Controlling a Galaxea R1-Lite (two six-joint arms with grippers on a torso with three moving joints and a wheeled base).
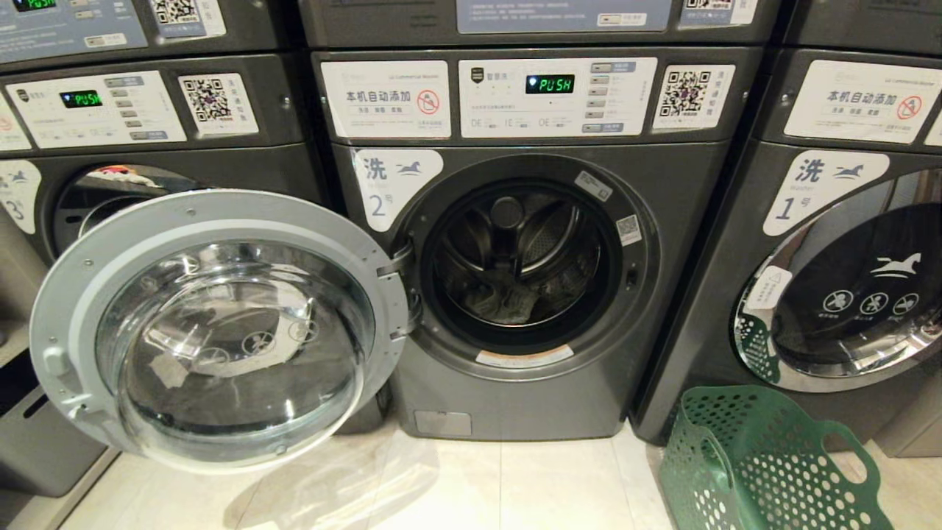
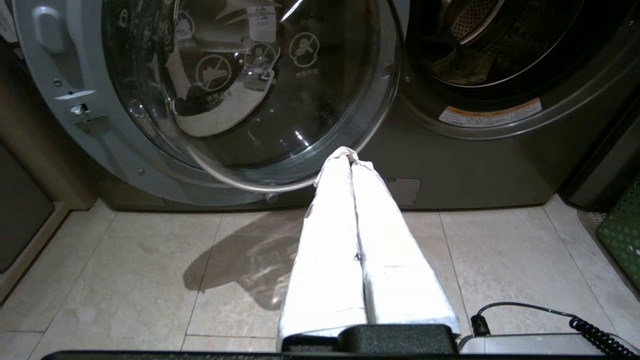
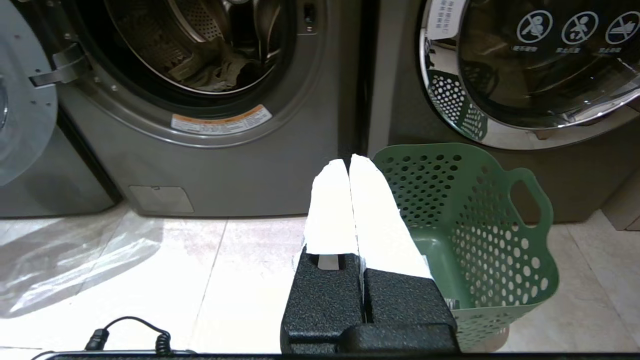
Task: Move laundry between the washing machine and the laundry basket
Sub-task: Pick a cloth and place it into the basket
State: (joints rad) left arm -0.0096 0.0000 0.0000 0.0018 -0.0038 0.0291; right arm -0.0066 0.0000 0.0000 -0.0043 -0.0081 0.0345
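The washing machine point(image 1: 515, 294) marked with a blue "2" stands in the middle of the row, and its round glass door point(image 1: 221, 331) is swung fully open to the robot's left on the hinge, probably so that the drum mouth is free for reaching in. The laundry point(image 1: 508, 298), a small crumpled heap of grey and pale cloth, lies at the bottom of the drum, near the front lip; it has no clear long axis. The laundry basket point(image 1: 765, 464) stands on the tiled floor point(image 1: 478, 486) at the right, before the machine marked "1", with its open top up and its long side running away from the machines, so clothes can be dropped in from above. The basket looks empty, so I judge the transfer is not yet begun. The left gripper point(image 2: 350, 155) hangs low before the open door, fingers pressed together and holding nothing. The right gripper point(image 3: 349, 162) is beside the basket's near corner, also closed and empty.
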